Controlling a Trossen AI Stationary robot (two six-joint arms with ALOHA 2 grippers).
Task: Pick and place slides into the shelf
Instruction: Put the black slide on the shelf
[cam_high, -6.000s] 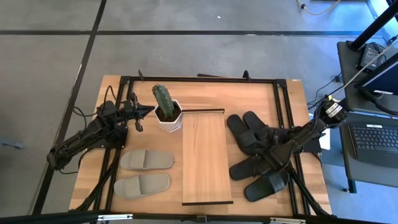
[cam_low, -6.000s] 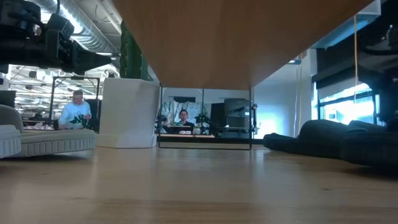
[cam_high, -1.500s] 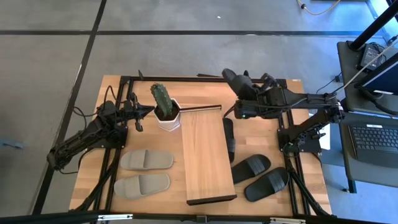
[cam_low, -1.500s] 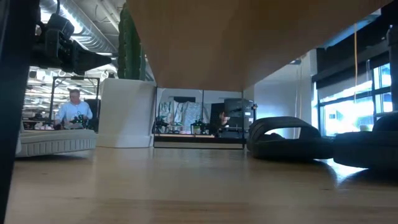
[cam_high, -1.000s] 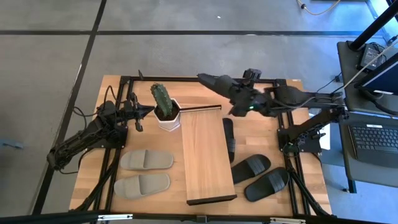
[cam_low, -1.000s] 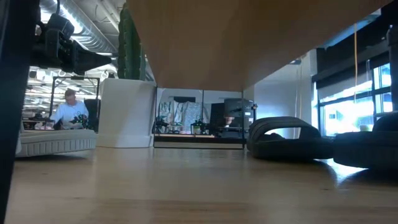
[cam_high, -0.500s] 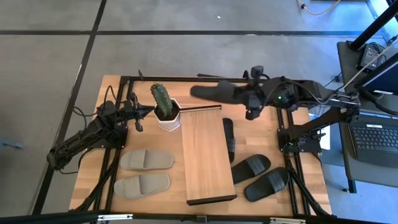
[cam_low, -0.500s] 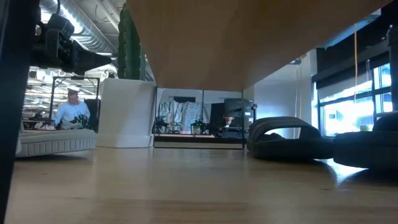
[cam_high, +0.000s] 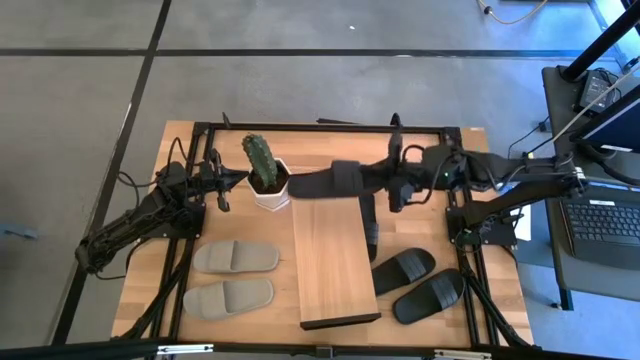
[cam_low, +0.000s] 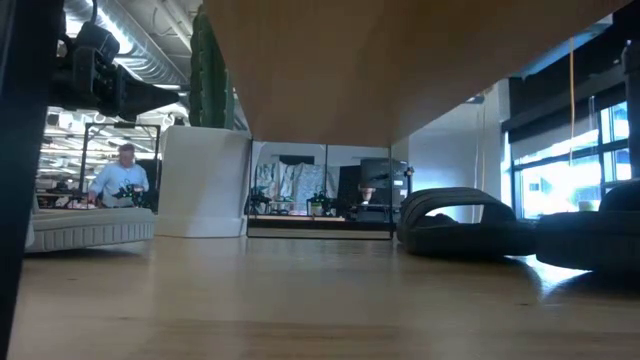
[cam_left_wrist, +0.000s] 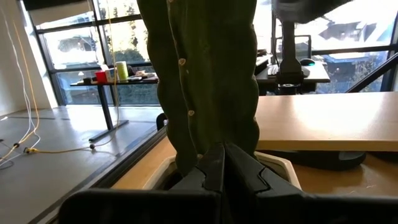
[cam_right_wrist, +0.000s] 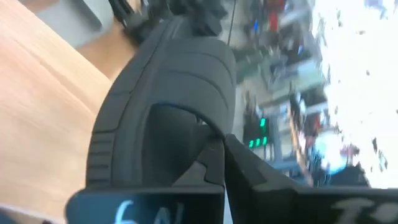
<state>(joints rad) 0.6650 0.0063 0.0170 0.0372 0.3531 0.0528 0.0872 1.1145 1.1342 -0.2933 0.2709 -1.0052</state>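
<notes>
My right gripper (cam_high: 388, 186) is shut on a black slide (cam_high: 335, 178), which hangs crosswise over the far end of the shelf (cam_high: 335, 262), a light wood panel. Another black slide (cam_high: 368, 225) lies along the shelf's right side. Two black slides (cam_high: 403, 268) (cam_high: 430, 295) lie further right on the table. Two grey slides (cam_high: 235, 257) (cam_high: 228, 298) lie sole down to the left of the shelf. My left gripper (cam_high: 238, 179) is shut and empty, close in front of the cactus (cam_left_wrist: 208, 74). My right gripper holds the black slide at the edge of its strap opening (cam_right_wrist: 202, 127), the shut fingers (cam_right_wrist: 239, 165) coming level from the table's right. The fingers themselves hide what lies between them. The slide reaches out leftward from the gripper, clear of the table, above the shelf's far end.
A cactus in a white pot (cam_high: 270, 190) stands by the shelf's far left corner, close to the held slide's free end. A black metal frame (cam_high: 300, 127) runs around the tabletop. In the low view the shelf's underside (cam_low: 400, 60) stands raised above the table.
My right gripper has carried the black slide up from the table's right side toward the far edge and a little left. The slide has turned from slanting to lying across the shelf's far end. The gripper has shut on it.
</notes>
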